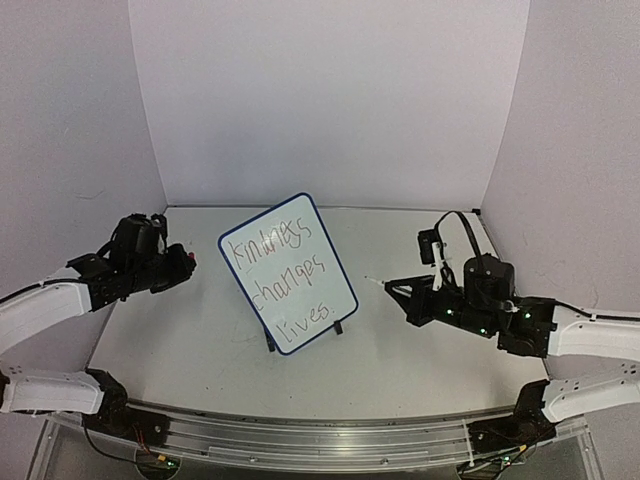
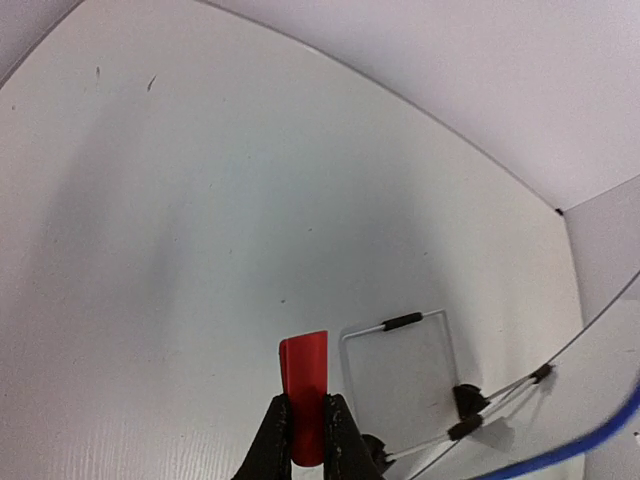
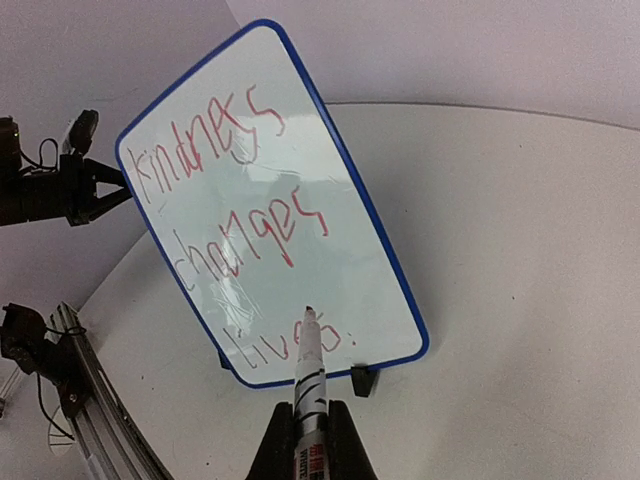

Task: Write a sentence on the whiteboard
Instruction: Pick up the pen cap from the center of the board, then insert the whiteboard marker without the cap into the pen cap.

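Right gripper (image 1: 403,291) at the end of a low arm reaching in from the right, fingers pointed left and clamped around a marker (image 3: 309,372). Left gripper (image 1: 184,263) on an arm reaching in from the left, pointed right, jaws pinched tight on a red cap (image 2: 305,392). Below both, a smooth white table (image 1: 420,360), matte, with square far corners. Near its middle, between the two grippers and touching neither, the whiteboard (image 1: 290,270): upright, leaning back, turned askew, glossy white with rounded corners and a thin dark-blue frame. Across its face, the sentence (image 3: 240,200) in thin red handwriting, three slanted lines: "kindness changes lives". Marker slim, white barrel with black print, dark tip aimed at the board's lower edge and short of it in the top view. Cap short, red, smooth plastic, squared at the end. At the board's bottom edge, two small black feet (image 3: 365,380) resting on the table.
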Controlling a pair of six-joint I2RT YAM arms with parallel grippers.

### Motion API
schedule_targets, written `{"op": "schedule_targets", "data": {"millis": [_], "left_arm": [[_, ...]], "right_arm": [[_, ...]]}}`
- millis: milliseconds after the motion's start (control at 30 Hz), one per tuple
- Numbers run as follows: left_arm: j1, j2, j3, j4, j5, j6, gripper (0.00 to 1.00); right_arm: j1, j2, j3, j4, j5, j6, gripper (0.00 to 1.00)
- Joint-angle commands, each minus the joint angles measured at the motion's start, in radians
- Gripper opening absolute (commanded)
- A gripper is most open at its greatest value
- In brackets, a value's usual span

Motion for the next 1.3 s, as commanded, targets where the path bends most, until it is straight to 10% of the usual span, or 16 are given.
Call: {"op": "schedule_targets", "data": {"millis": [0,433,1267], "left_arm": [[0.002,-0.172,0.093,-0.026,0.027,-0.105,0.00],[-0.044,-0.104,0.174,0.498,0.316,-0.447,0.00],[-0.285,0.017,0.142,0.725,0.114,-0.486,0.00]], "right_arm": [[0.113,0.066,0.087,0.175,0.204,-0.079,0.00],[0.444,0.452,0.389,0.586,0.578,-0.491,0.00],[0.449,0.776,0.721,0.696,0.675,-0.634,0.00]]}}
